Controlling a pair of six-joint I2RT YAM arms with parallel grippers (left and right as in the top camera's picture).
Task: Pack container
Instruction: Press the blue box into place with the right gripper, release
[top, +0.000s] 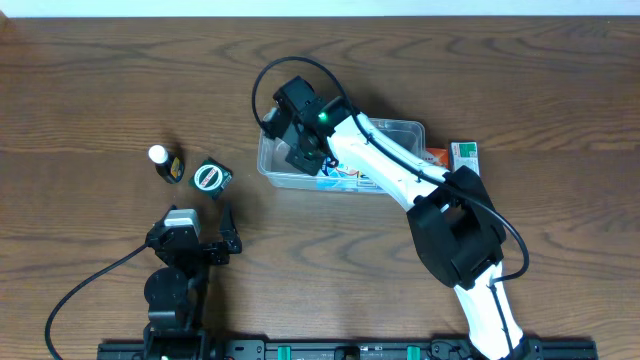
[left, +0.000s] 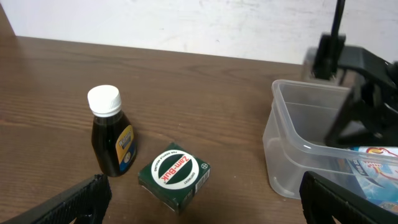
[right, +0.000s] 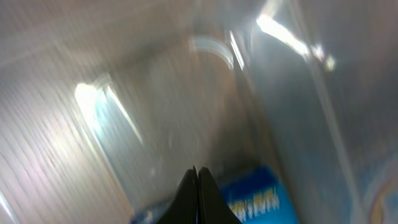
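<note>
Near the table's middle, the clear container (top: 405, 130) sits upright with a blue-printed packet (right: 261, 193) inside. The right gripper (top: 300, 152) reaches into its end nearer the bottle, fingers pressed together on nothing. The left gripper (top: 195, 235) hovers, jaws wide apart, facing a dark bottle (left: 112, 140) and a green Zam-Buk box (left: 175, 174)

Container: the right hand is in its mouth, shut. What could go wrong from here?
The shut right hand sits in the container's mouth, near its wall; pulling out could drag or tip it. The bottle stands upright close beside the green box, so reaching for the box might topple it.
</note>
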